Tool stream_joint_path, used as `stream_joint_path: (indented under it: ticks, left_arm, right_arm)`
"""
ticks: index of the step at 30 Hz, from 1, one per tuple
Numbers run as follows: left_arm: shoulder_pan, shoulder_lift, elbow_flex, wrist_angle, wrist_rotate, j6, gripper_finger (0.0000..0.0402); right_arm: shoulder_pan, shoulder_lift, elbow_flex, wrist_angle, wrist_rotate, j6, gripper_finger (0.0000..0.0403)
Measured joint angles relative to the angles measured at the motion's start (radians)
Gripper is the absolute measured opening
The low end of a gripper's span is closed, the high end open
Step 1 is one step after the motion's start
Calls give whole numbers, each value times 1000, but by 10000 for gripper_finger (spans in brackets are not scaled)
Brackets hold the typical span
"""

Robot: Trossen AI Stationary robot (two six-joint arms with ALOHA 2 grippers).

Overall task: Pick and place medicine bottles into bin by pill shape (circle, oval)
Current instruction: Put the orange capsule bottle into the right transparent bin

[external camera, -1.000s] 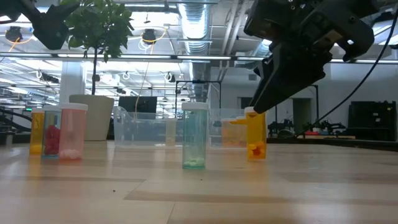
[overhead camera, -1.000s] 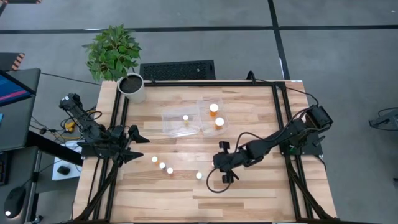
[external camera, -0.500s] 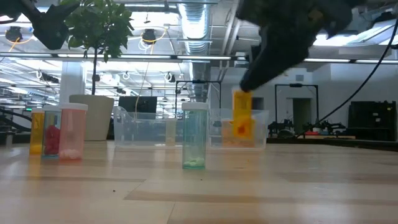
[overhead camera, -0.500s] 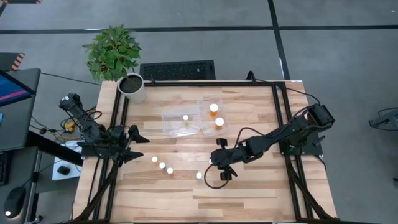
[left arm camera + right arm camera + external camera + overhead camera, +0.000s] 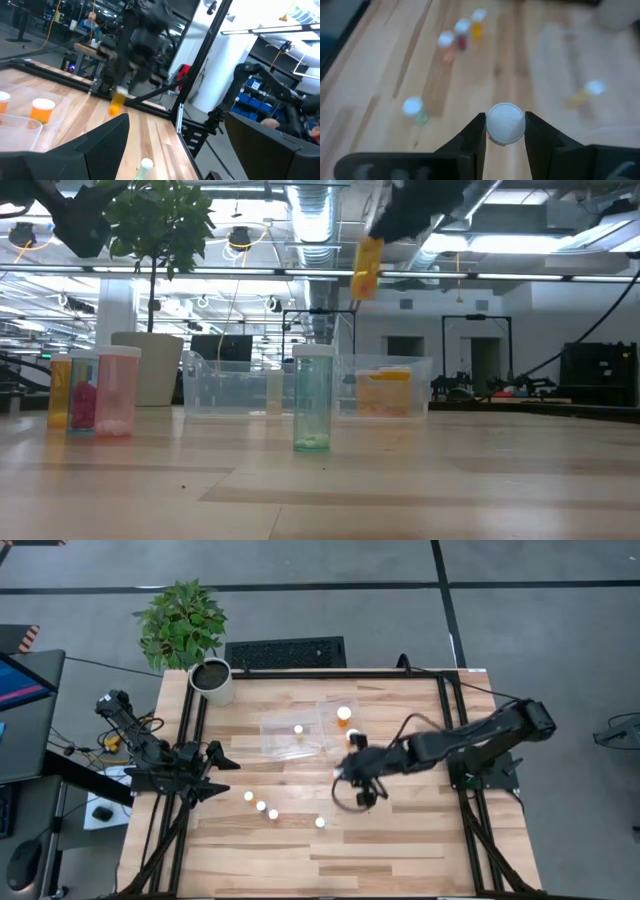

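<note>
My right gripper (image 5: 352, 774) is shut on a small orange bottle (image 5: 367, 268) with a white cap (image 5: 505, 123), high above the table and just near of the clear two-compartment bin (image 5: 310, 730). The bin's left compartment holds one bottle (image 5: 298, 729); its right one holds an orange bottle (image 5: 344, 713), with a second partly hidden by my arm. Several bottles stand upright on the table: three in a row (image 5: 261, 806) and a teal one (image 5: 320, 822). My left gripper (image 5: 218, 775) waits open at the table's left edge. My right gripper pinches the orange bottle's top end, at the sides of its white cap (image 5: 492, 131), between its two fingers. The fingers come in at a slant, about halfway between straight down and level. The bottle hangs below them, slightly tilted and lifted clear of the table (image 5: 365, 280).
A white plant pot (image 5: 212, 680) stands at the far left corner, and a black keyboard (image 5: 285, 652) lies beyond the far edge. In the low view the teal bottle (image 5: 313, 398) stands in front of the bin (image 5: 230, 385), and the three other bottles (image 5: 95, 392) stand at the left.
My right gripper has lifted the orange bottle from the table, high up, and carried it toward the far edge, up to the bin. The bottle hangs below the shut fingers, now slightly tilted.
</note>
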Motion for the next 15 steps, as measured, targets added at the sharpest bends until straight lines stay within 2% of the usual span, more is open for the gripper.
stream_joint_path:
  ticks: [7,15]
  left_arm:
    - [0,0,0,-5,-1,1,322]
    - [0,0,0,-6,-5,1,322]
  right_arm:
    - [-162,-101,0,-35,2,-52,116]
    - [-354,-21,-1,-44,-21,-112,116]
